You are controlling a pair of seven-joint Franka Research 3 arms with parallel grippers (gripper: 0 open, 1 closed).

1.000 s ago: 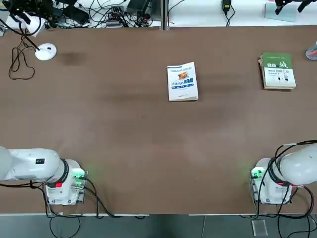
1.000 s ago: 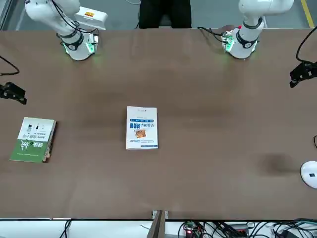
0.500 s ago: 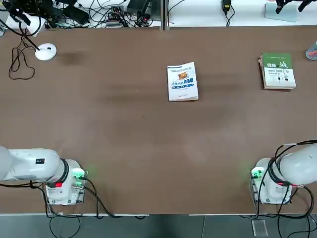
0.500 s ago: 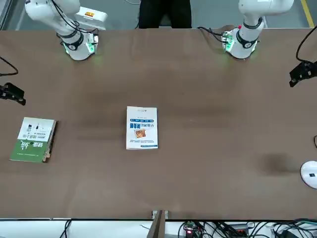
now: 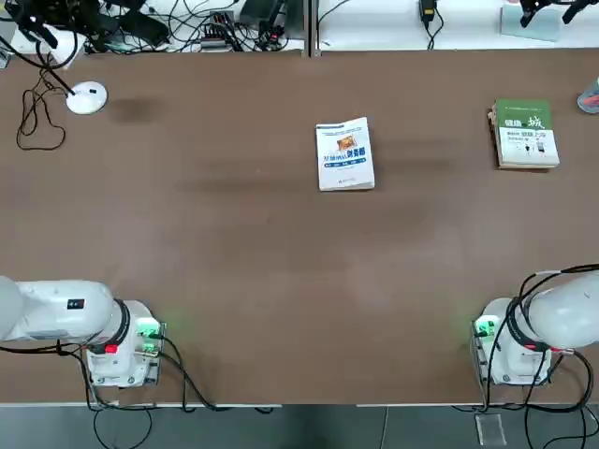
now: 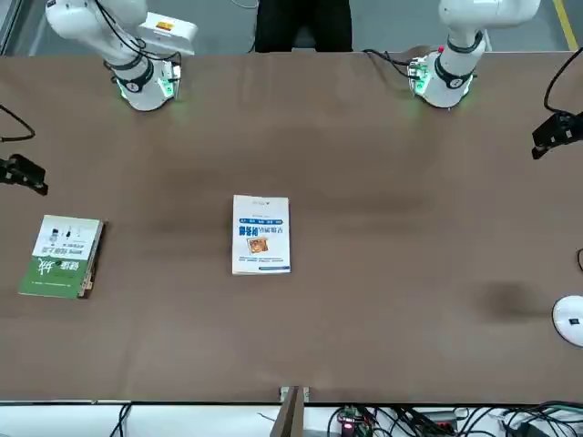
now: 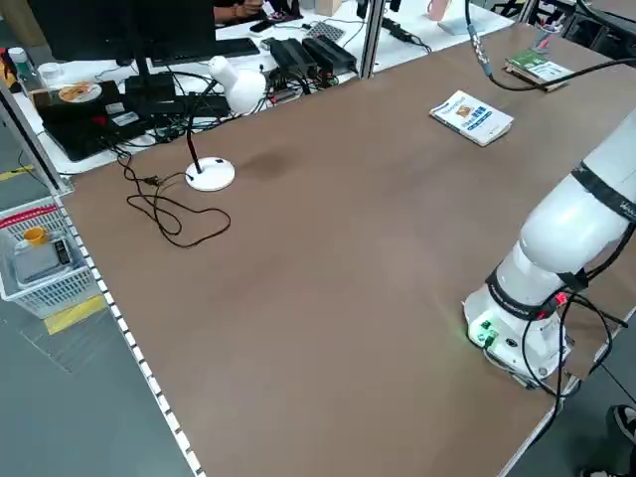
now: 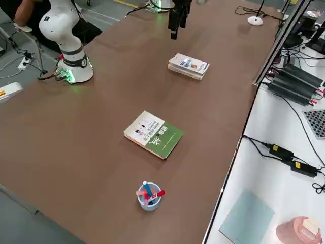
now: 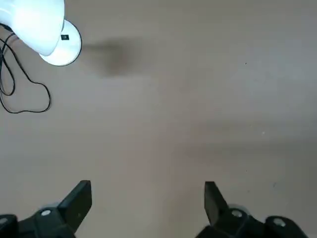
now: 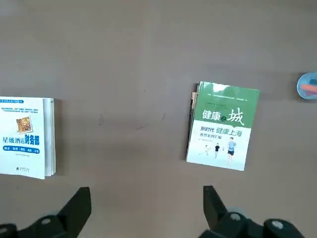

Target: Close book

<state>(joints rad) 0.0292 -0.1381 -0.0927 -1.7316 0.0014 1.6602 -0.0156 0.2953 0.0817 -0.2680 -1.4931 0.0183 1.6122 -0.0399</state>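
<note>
The book [image 5: 345, 154] lies flat on the table [image 5: 271, 243], in the far middle part, with its white front cover up, and it seems to be closed. No step of closing looks left to do, so I judge that the task is at its end, or very near. The next move probably calls only for keeping both arms away from the cover; if it were found a little lifted, a light press from above would be enough. The left gripper [image 9: 148, 184] is over the left part of the table, its two fingers spread with nothing between them. The right gripper [image 10: 147, 189] is over the right part, also spread and empty, near neither book in any way that I can call contact. The green book [image 5: 527, 134] is well apart, to the right. In the right wrist view, the white book is cut off at the picture border, and a pale strip shows beside its cover; I cannot tell if this is the pages or a cover which does not lie fully down. The top view shows gripper fingers at its top edge, and the left wrist view does not show the book.
</note>
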